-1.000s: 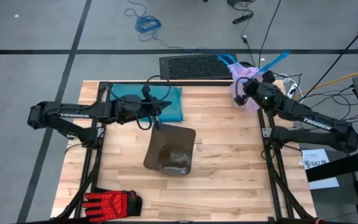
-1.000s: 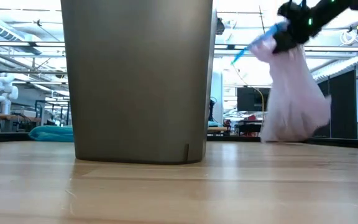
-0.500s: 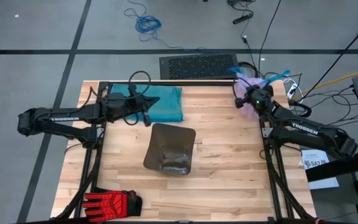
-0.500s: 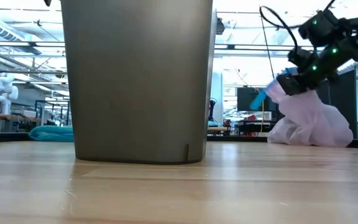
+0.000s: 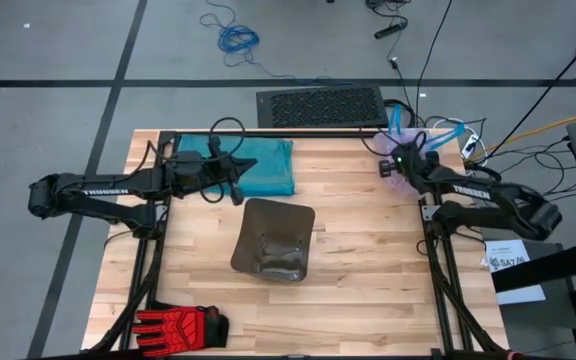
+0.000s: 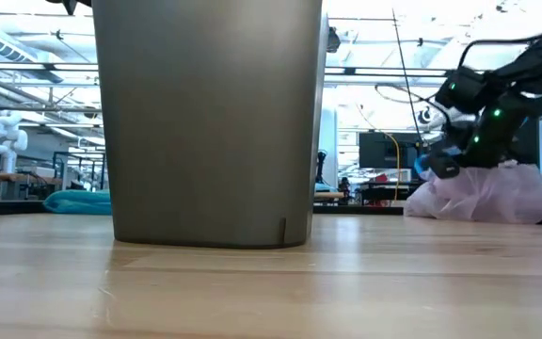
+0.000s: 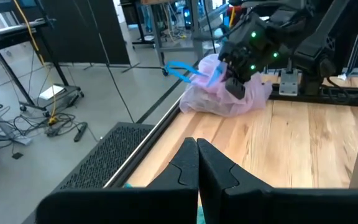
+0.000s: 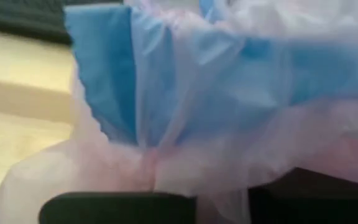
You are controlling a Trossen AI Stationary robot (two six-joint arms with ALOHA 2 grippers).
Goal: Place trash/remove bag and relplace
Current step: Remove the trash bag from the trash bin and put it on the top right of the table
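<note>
- Bin (image 5: 274, 238): grey-brown, upright at the table's middle; no liner shows at its rim from above; dark contents low inside, too dim to name as trash.
- Used bag (image 6: 483, 195): pale lilac-pink with blue tie (image 7: 185, 70); slumped on the table's far right corner, beside the right arm's base; well apart from the bin.
- Right gripper (image 5: 396, 160): down on the used bag's gathered top; fingers pressed together, pinching the pink plastic at the blue tie, as its own wrist view shows film bunched right against them.
- Left gripper (image 7: 197, 163): fingers pressed together, nothing between them; poised over the near edge of the teal-green replacement bag (image 5: 266, 165), which lies flat at the table's far left.
- Red-and-black glove (image 5: 180, 326): near left corner; no part of the task.
- Step in hand, as judged: setting the removed bag aside at the corner; removal looks all but finished.
- Next move calls for: right fingers to part and let go of the film; left fingers to spread, pinch the teal bag's edge and carry it to the bin; thin film may cling or bunch.
</note>
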